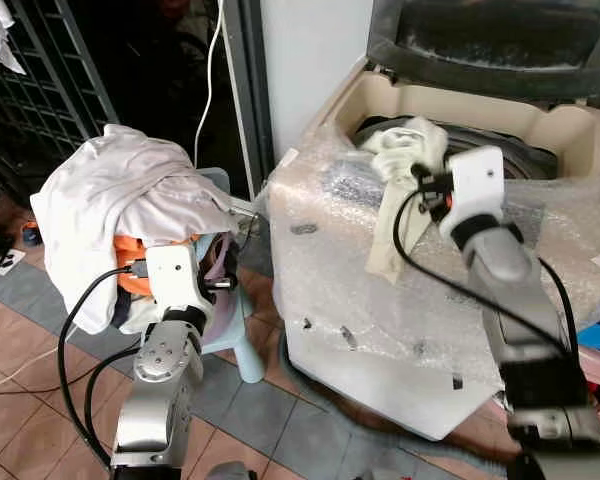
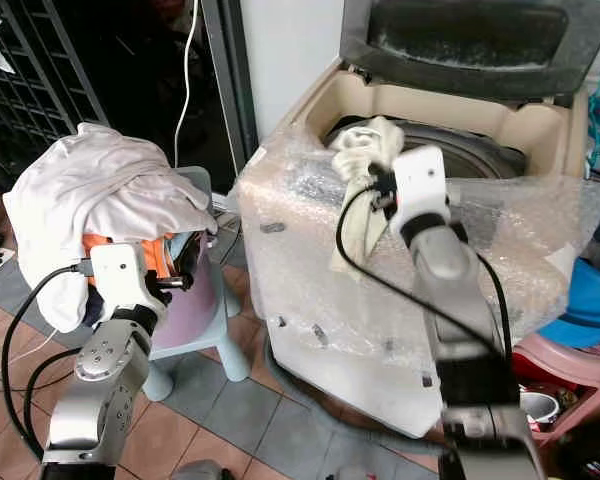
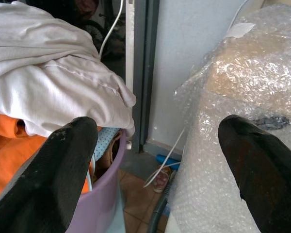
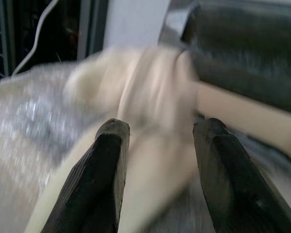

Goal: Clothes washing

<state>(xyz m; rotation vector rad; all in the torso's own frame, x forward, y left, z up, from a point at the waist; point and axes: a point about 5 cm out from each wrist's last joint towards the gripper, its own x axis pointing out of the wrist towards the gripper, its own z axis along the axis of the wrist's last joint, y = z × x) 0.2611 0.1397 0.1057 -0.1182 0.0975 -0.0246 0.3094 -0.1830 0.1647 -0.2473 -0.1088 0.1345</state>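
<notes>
The washing machine (image 1: 400, 330), wrapped in bubble wrap (image 2: 310, 260), stands at the three o'clock side of the head views with its dark lid (image 1: 490, 40) raised and its drum open. A cream garment (image 1: 405, 190) lies draped over the machine's front rim, its upper part bunched at the mouth of the drum and its lower part hanging down the wrapped front. The right pincer (image 4: 160, 160) sits at that rim with its two black fingers (image 4: 94, 179) apart, the cream cloth lying blurred between and beyond them in the right wrist view; whether they touch the cloth cannot be told. At nine o'clock, a purple laundry basket (image 3: 102, 204) rests on a pale blue stool (image 1: 242, 350), heaped with a white garment (image 1: 110, 200) over an orange garment (image 3: 9, 155). The left pincer (image 3: 157, 170) hovers just beside the basket, at the gap between basket and machine, with its fingers (image 3: 53, 179) spread wide and holding nothing. A white cable (image 1: 208, 90) hangs in front of the dark doorway behind the basket, and the floor (image 1: 20, 400) is tiled.
</notes>
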